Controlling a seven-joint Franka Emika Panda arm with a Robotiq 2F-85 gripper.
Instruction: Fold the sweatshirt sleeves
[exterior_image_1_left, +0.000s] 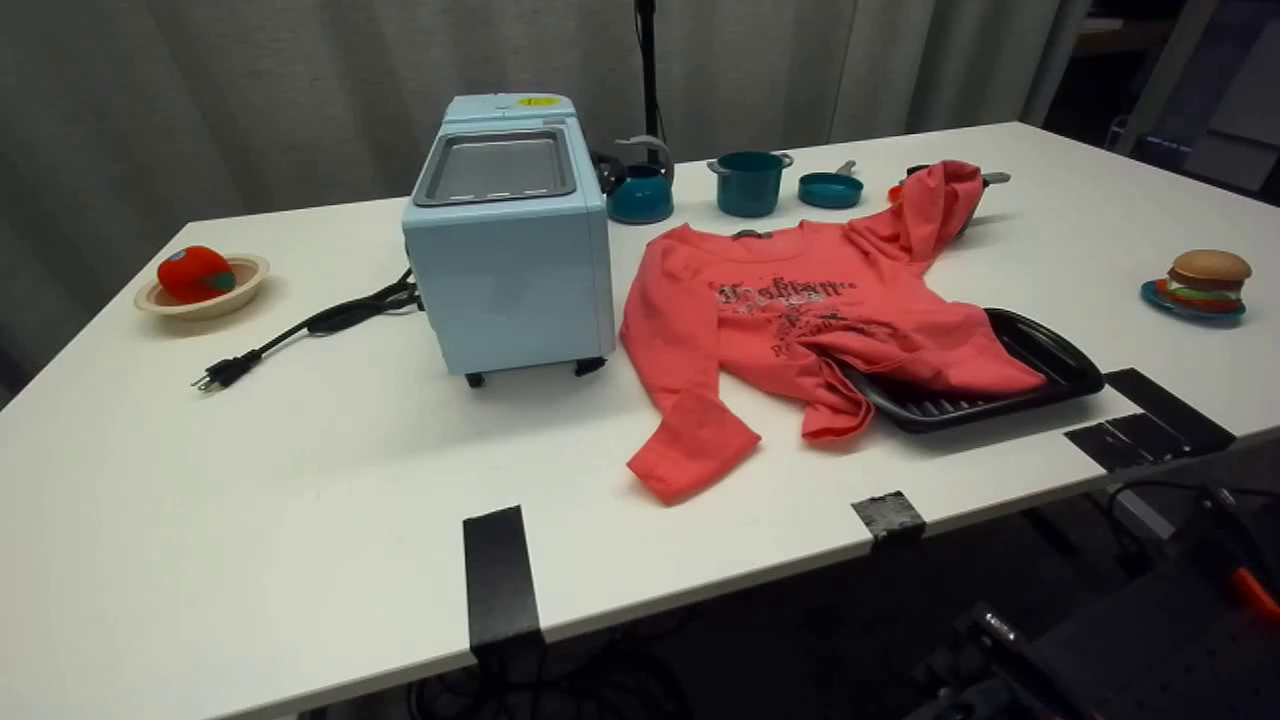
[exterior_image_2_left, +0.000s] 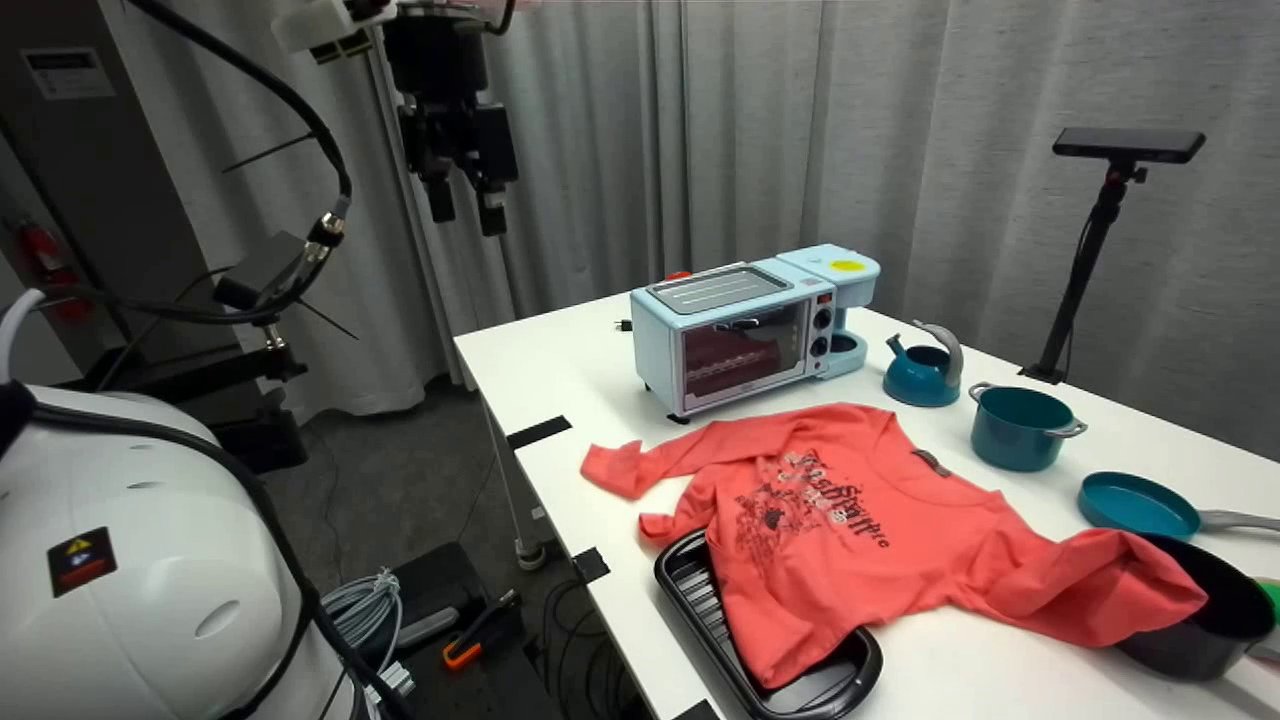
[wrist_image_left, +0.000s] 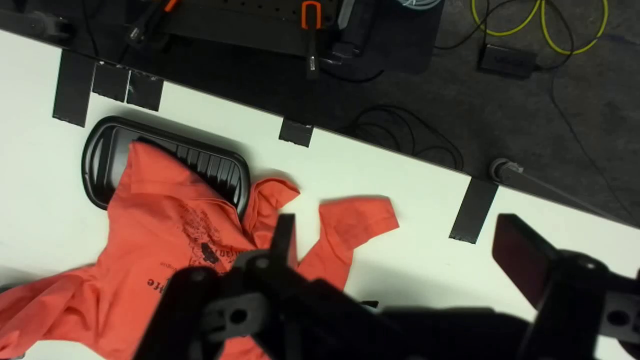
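Note:
The coral-red sweatshirt (exterior_image_1_left: 770, 270) lies chest up on the white table, with dark lettering; it also shows in an exterior view (exterior_image_2_left: 850, 520) and the wrist view (wrist_image_left: 135, 255). Its hem rests in a black tray. One sleeve (exterior_image_1_left: 672, 350) runs beside the light-blue appliance and bends near its cuff; the cuff end shows in the wrist view (wrist_image_left: 350, 222). The other sleeve (exterior_image_2_left: 1070, 590) reaches over a black pot, its end raised and crumpled. My gripper (exterior_image_2_left: 466, 212) is open and empty, high above the table, apart from the garment; its wide-spread fingers show in the wrist view (wrist_image_left: 395, 225).
The light-blue appliance (exterior_image_1_left: 510, 280) stands beside the sweatshirt. The black tray (exterior_image_1_left: 1065, 365) lies under the hem. The black pot (exterior_image_2_left: 1200, 610), teal pot (exterior_image_1_left: 750, 185), teal pan (exterior_image_1_left: 830, 190) and kettle (exterior_image_1_left: 642, 195) stand behind. A toy burger (exterior_image_1_left: 1208, 280) and a bowl (exterior_image_1_left: 205, 305) sit farther out.

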